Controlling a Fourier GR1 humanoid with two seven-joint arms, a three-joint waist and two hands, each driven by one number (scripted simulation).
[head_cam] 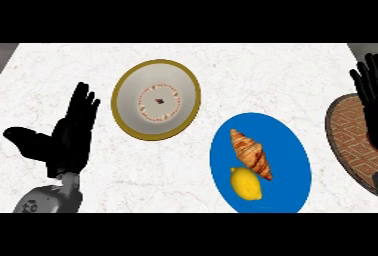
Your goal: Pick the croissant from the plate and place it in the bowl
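While the croissant lay on the blue plate, to the right of the table and on its near side, neither hand was touching it. Its long axis ran mostly far to near, with the far tip leaning a little left and the near tip a little right. A lemon sat at that near end, touching the croissant or just beside it; which could not be told.

The right hand showed at the right edge, partly cut off, past the far rim of a brown tray. Its fingers were straight, close together and pointing up, holding nothing. From it the croissant lay to the left and nearer.

The left hand rested at the left side, its fingers straight and slightly fanned, thumb stretched wide to the left, also empty. From it the croissant lay well off to the right, beyond the bowl, which stood between that hand and the plate, on the plate's far-left side.

By my reading the right hand was the nearer and the likelier to make the pick. Closing across the croissant's short width, away from the lemon end, looked the safer approach, followed by a carry to the left and far side into the bowl.
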